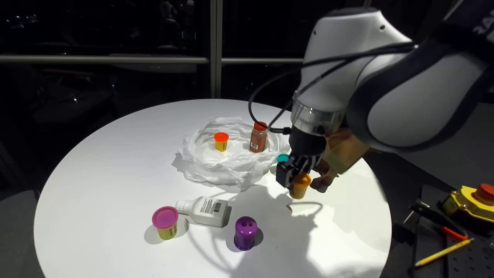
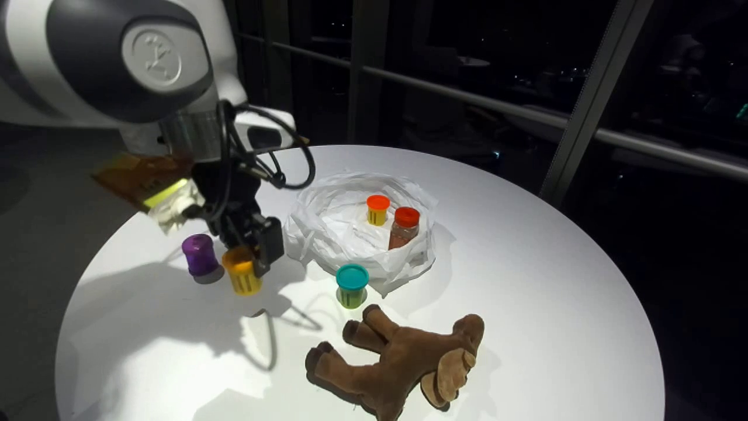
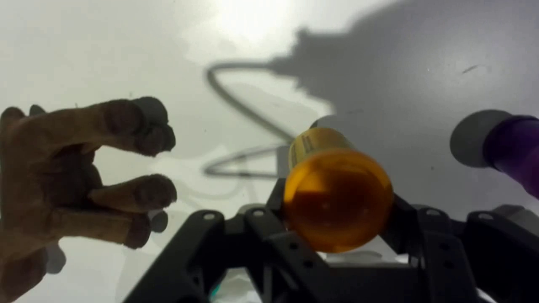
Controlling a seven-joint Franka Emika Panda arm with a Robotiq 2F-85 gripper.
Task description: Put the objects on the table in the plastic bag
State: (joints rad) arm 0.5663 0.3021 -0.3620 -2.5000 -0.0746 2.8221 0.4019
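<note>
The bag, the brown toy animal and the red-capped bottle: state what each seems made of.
Bag: probably thin white plastic film, slightly translucent, judging by its sharp crinkles.
Brown toy animal: likely soft plush fabric with a matte finish; its surface shows no shine.
Red-capped bottle: smooth plastic or glass, cannot tell which; its upper wall is see-through.

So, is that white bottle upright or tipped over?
Tipped over: in an exterior view, the white bottle has its cap pointing sideways, not up.

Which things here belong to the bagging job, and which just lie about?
Job: plastic bag, table, red-capped bottle, red-lidded tub, orange-lidded tub, teal-lidded tub, pink-lidded tub, purple cup, white bottle, brown plush animal.

Lying about, off the table: pencil, yellow box, black-handled tool.
</note>
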